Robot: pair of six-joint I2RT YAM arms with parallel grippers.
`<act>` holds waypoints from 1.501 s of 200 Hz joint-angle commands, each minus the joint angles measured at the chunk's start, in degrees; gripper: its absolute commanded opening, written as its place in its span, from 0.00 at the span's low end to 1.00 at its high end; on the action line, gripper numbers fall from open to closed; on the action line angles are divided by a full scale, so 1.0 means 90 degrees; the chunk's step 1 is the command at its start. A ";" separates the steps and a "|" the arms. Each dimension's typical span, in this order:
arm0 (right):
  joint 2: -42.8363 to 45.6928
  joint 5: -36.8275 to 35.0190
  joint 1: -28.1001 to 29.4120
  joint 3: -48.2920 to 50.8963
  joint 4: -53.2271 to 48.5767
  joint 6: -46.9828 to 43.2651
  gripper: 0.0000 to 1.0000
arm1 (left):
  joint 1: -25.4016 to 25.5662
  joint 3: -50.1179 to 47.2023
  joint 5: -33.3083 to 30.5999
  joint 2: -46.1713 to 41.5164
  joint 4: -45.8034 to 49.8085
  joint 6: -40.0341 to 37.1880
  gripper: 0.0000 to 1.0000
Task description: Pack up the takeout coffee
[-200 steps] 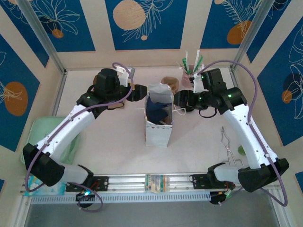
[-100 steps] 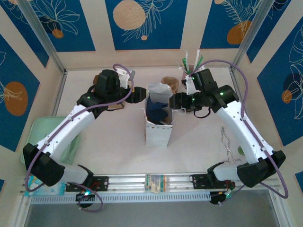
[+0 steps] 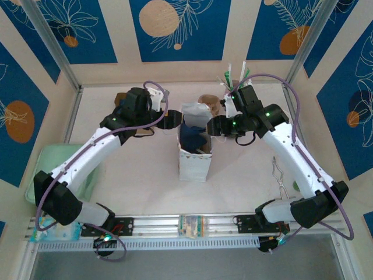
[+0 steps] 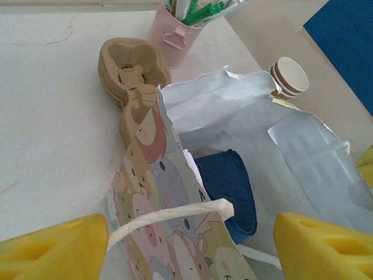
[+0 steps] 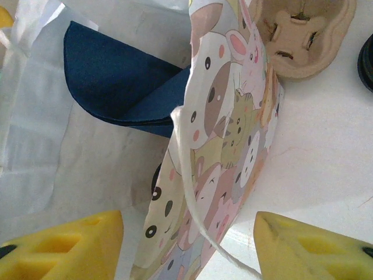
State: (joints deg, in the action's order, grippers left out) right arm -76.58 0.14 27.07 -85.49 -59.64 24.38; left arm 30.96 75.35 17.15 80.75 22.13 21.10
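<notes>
Paper bag (image 3: 194, 165) (napkin (image 3: 194, 139) inside) stands between left tool (image 3: 172, 119) and right tool (image 3: 217, 125).

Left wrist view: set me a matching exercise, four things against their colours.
Things:
1. pulp cup carrier
2. small bucket
3. folded napkin
4. cord handle

Colours:
A. white
B. tan
C. navy
D. pink

Pairs: 1-B; 2-D; 3-C; 4-A

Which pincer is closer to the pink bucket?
The right pincer, at the bag's right wall, the side where the pink bucket stands; the left pincer sits across the bag.
</notes>
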 commanded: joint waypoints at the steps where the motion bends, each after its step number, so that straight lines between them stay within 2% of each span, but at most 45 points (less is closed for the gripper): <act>1: -0.0079 -0.0054 0.0073 -0.0198 -0.0101 -0.0111 0.59 | -0.0042 0.0056 0.0143 0.0061 0.0142 -0.0040 0.75; 24: -0.0128 -0.0123 0.0103 -0.0281 -0.0148 -0.0126 0.56 | -0.0042 0.0050 0.0177 0.0090 0.0122 -0.0050 0.74; 92: -0.0250 -0.0195 0.0127 -0.0396 -0.0151 -0.0164 0.38 | -0.0022 0.0056 0.0294 0.0212 0.0090 -0.0011 0.65; 184: -0.0174 -0.0309 0.0127 -0.0369 -0.0136 -0.0175 0.23 | 0.0054 0.0079 0.0297 0.0207 0.0097 0.0019 0.41; 249: -0.0017 -0.0309 0.0127 -0.0283 -0.0059 -0.0150 0.03 | 0.0132 0.0018 0.0092 0.0003 0.0080 -0.0050 0.22; 300: 0.0163 -0.0406 0.0247 -0.0259 0.0065 -0.0131 0.00 | 0.0334 -0.0040 -0.0368 -0.0316 0.0074 -0.0164 0.14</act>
State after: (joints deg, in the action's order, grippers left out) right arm -77.65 -2.48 28.21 -88.05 -59.75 23.38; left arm 32.29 75.35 17.08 81.54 22.55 20.86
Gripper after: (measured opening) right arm 0.051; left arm 0.148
